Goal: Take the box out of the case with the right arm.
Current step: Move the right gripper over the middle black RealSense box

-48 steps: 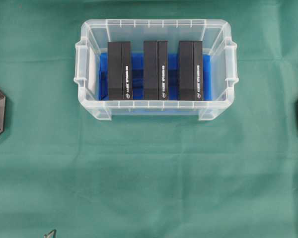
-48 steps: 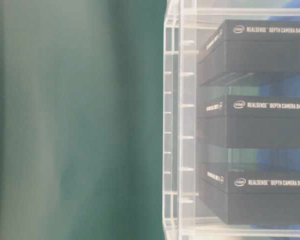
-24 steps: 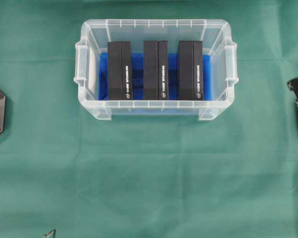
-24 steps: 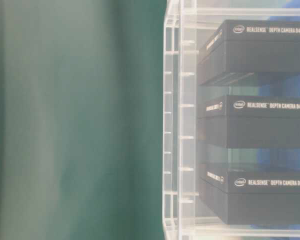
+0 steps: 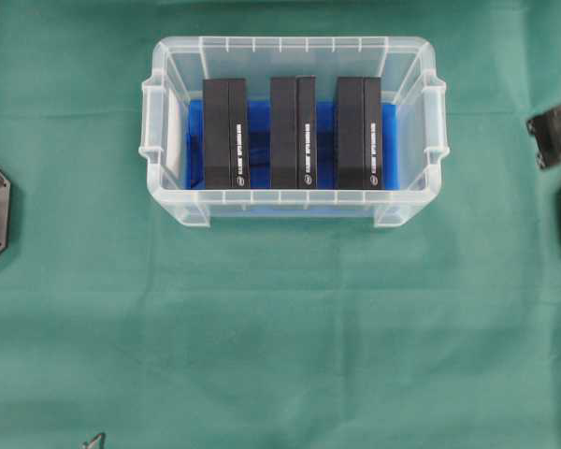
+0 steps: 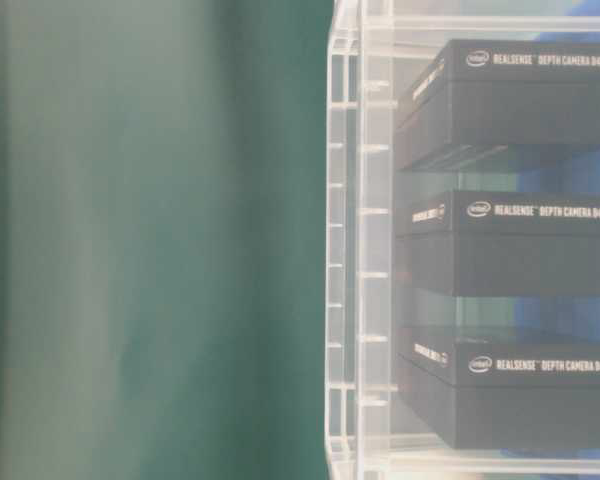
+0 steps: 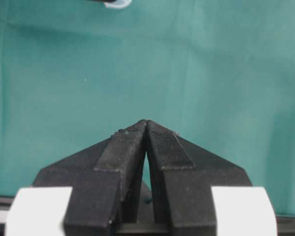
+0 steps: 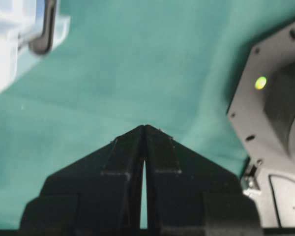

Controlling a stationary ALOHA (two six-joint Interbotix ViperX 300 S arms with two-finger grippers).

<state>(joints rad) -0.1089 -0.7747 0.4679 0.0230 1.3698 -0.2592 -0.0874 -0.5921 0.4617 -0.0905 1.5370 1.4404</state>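
Inside clear case [image 5: 292, 49], three black RealSense boxes [image 5: 293, 132] upright on blue cloth [image 5: 389, 150], right gripper [image 8: 144, 129] fingers together, left gripper [image 7: 146, 123] likewise.

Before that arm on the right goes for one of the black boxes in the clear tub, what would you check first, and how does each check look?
1. Right gripper carries nothing: ok, fingertips shut together with only green cloth beyond.
2. Right gripper open enough to take a box: not ok.
3. Case uncovered on top: ok.
4. Three boxes in the case, left box, middle box, right box, standing apart: ok.
5. Left gripper clear of the case: ok, shut over bare cloth.
6. Which box is meant: cannot tell.
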